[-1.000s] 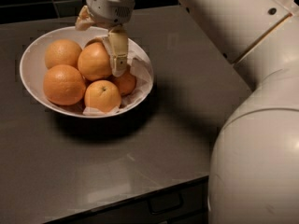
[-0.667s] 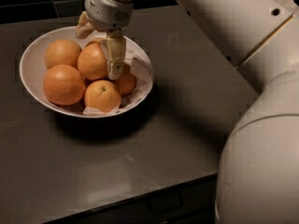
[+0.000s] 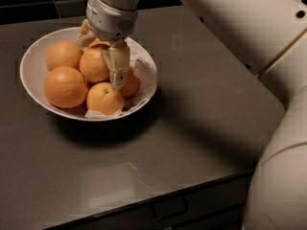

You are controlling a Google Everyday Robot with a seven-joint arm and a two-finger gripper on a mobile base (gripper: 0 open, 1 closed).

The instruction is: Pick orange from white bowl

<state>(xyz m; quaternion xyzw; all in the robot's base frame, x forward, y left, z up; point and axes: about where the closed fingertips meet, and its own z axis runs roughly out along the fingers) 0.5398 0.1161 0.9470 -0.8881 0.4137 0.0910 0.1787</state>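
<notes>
The white bowl [image 3: 29, 56] stands on the dark counter at the upper left, lined with crinkled white paper and holding several oranges. My gripper [image 3: 101, 61] reaches down into it from above. Its jaws are open and straddle the orange [image 3: 94, 65] in the middle of the pile. One finger [image 3: 118, 67] hangs down on that orange's right side; the other finger [image 3: 85, 31] is at its far left side, mostly hidden by the wrist. The orange rests in the pile.
Other oranges lie around it: one at the back left [image 3: 62, 54], a large one at the front left [image 3: 65, 86], one at the front [image 3: 104, 98], a smaller one at the right [image 3: 130, 84]. My white arm [image 3: 268, 80] fills the right side. A drawer handle [image 3: 169, 207] shows below the counter edge.
The gripper has come down a little lower into the bowl, its near finger now reaching further down beside the middle orange. The oranges have not moved.
</notes>
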